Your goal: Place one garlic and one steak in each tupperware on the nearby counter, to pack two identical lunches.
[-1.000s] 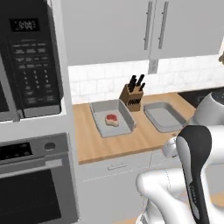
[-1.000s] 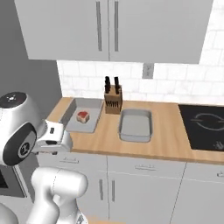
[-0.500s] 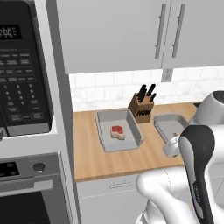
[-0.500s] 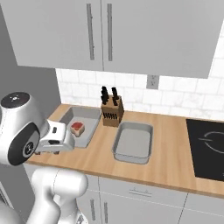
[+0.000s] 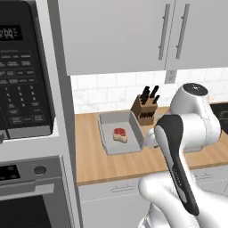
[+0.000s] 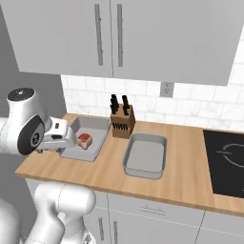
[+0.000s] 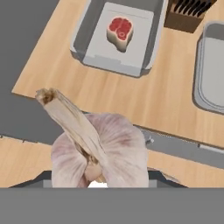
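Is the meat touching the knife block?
Apart. In the right base view the steak lies inside the left tupperware, and the tray's grey wall plus a bit of counter separate it from the knife block.

In the hand view the fingers are showing on both sides of the garlic (image 7: 99, 148), standing wide apart around it, and the bulb's base is running under the bottom edge. The right tupperware (image 7: 211, 70) is being cut off by the right edge there, and the knife block (image 7: 186, 13) by the top. In the left base view the arm (image 5: 180, 171) is hiding the right tupperware and part of the worktop (image 5: 111, 162). The microwave (image 5: 22, 71) is being clipped at the left edge.
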